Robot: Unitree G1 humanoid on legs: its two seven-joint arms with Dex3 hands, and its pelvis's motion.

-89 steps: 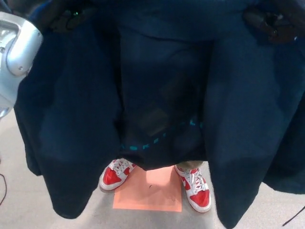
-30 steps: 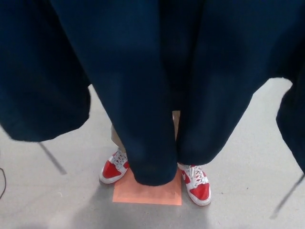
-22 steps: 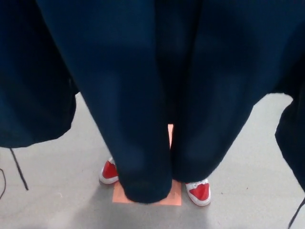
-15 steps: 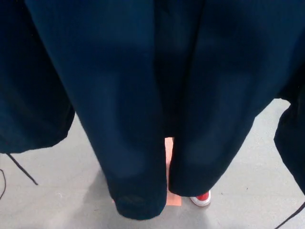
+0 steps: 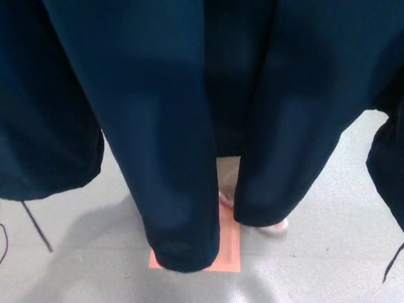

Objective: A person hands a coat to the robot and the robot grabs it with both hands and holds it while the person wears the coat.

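A dark navy coat (image 5: 170,126) hangs close in front of the head camera and fills most of the view. Two long panels or sleeves drop toward the floor, one ending at lower centre (image 5: 183,252) and one further right (image 5: 278,189). More dark cloth hangs at the left (image 5: 44,145) and at the right edge (image 5: 388,170). Behind the cloth, a person's beige trouser leg (image 5: 228,173) and a bit of pale shoe (image 5: 273,227) show. Neither of my hands appears in the picture.
An orange square marker (image 5: 230,249) lies on the grey floor (image 5: 82,252) under the coat. Thin dark cables cross the floor at lower left (image 5: 35,227) and lower right (image 5: 394,262).
Since three seconds ago both hands and the left arm have gone out of sight. Over the last second the coat swung lower, then lifted slightly; it covers the person's red shoes, and the feet have shifted.
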